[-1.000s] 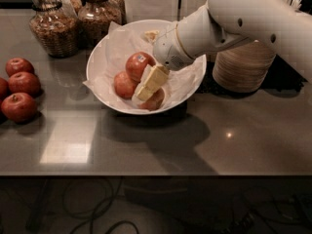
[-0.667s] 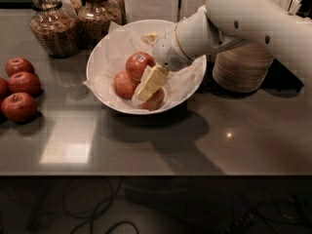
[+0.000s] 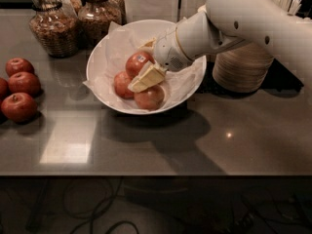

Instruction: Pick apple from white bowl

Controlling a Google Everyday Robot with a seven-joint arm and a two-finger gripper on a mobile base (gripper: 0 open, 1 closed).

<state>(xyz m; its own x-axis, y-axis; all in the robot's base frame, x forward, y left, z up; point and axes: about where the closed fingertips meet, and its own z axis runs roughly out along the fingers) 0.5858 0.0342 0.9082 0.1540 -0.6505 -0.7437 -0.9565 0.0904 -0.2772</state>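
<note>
dark red apples (image 3: 19, 106) loose, table's left | glass jars (image 3: 51, 28) behind | white bowl (image 3: 95, 67) paper-lined, centre | apple (image 3: 138, 62) in bowl, sticker up | gripper (image 3: 146, 77) low in bowl, just beside apple (grip: cannot tell) | stacked beige bowls (image 3: 241, 69) right

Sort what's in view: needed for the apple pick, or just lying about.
Job: stickered apple; white bowl; gripper, down in the bowl beside that apple.
Lying about: two other apples in the bowl; red apples at far left; glass jars; stacked paper bowls.
</note>
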